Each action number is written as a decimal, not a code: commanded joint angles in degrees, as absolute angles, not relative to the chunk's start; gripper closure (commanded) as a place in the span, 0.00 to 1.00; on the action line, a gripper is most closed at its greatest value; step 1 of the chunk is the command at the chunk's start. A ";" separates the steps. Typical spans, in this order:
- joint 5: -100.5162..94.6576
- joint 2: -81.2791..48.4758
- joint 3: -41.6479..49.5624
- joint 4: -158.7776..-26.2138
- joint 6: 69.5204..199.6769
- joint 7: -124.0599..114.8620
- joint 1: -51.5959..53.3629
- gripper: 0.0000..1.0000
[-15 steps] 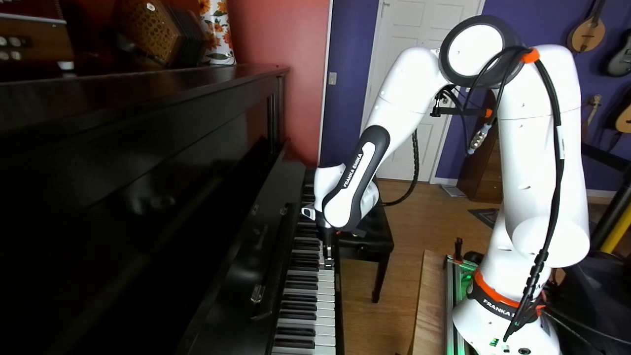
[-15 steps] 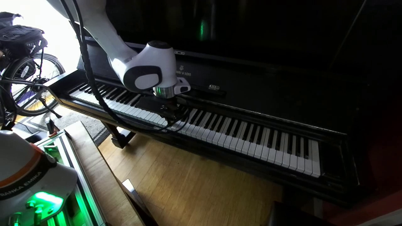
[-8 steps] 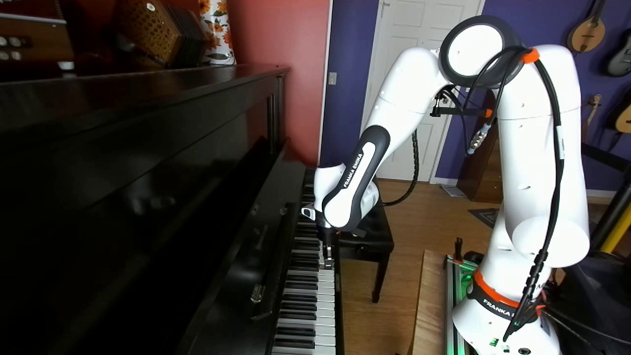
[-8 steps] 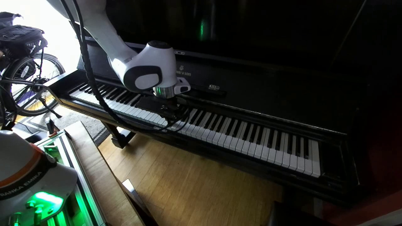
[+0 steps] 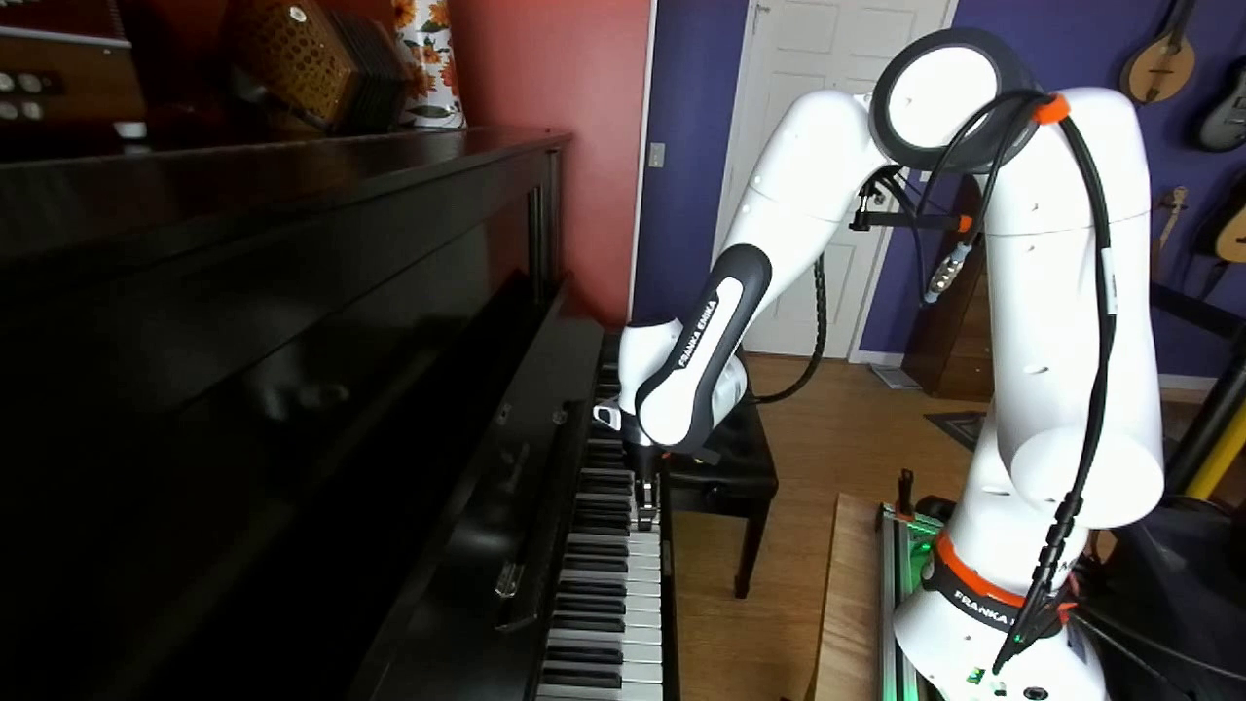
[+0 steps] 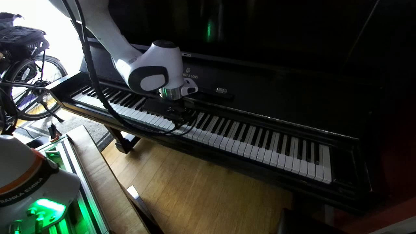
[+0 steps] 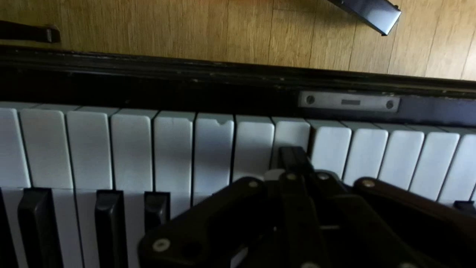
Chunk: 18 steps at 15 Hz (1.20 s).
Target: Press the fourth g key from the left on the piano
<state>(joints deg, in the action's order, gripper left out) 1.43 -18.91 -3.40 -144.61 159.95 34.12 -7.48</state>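
The glossy black piano (image 5: 467,555) fills the left side of an exterior view and spans another exterior view (image 6: 276,100), its white and black keys (image 6: 234,139) uncovered. My gripper (image 5: 646,521) points down over the white keys near their front ends. In the wrist view the gripper (image 7: 292,152) is shut, its fingertips together and empty, over one white key (image 7: 292,132). A brown strip of the neighbouring key's side shows, so this key seems slightly lower. Whether the tips touch it is unclear. In the exterior view from the front the fingertips are dark against the keys.
The raised black fallboard (image 6: 208,84) stands close behind the wrist. A black bench (image 5: 730,467) is beside the keyboard. A cable (image 6: 104,104) hangs in front of the keys. A metal plate (image 7: 349,102) sits on the front rail. The robot base stands on a wooden table (image 5: 845,584).
Over the last half second the wrist and gripper have risen slightly. Before that they stayed still. The gripper is over the same place on the keyboard.
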 commanded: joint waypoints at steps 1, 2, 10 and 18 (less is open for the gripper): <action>-0.11 -17.54 -4.00 -145.18 160.02 33.30 -8.45 1.00; -0.71 -17.30 -3.46 -145.24 160.02 32.68 -8.01 1.00; -3.10 -13.98 -2.13 -145.95 159.76 30.45 -7.43 0.73; -4.51 -9.27 -1.17 -147.07 159.08 27.59 -6.64 0.16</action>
